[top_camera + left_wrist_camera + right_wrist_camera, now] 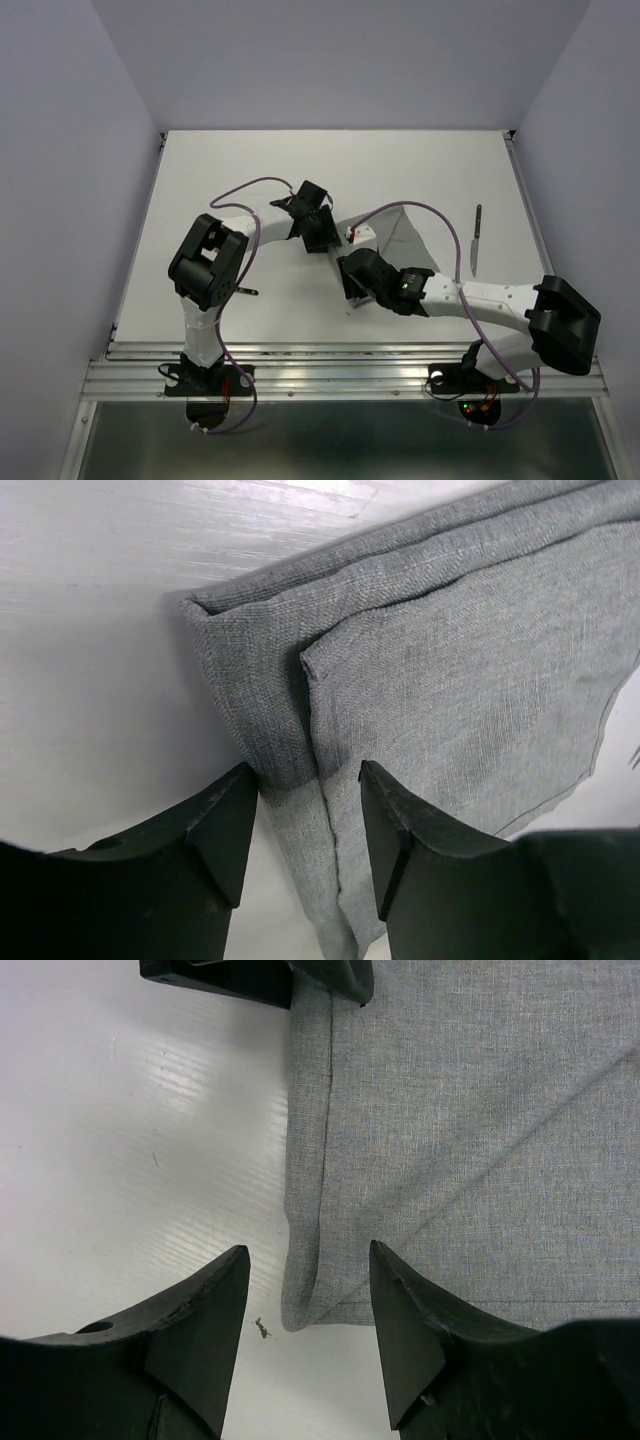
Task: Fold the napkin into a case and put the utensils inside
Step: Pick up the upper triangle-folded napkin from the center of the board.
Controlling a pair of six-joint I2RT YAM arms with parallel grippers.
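Assessed as a robotics lab cell: white tabletop (230, 170) enclosed by plain lilac walls (60, 200) at 9, 12 and 3 o'clock, aluminium mounting rail (340, 372) at 6 o'clock.

Soft, even light from above keeps the flat white table (220, 180) bright, with streaky glare toward the far side in both wrist views. The plain grey woven napkin (480, 680) is sharp, casting a soft shadow leftward; overhead, shadows are faint.

A white table (250, 165) stands enclosed by pale lilac walls (60, 150).
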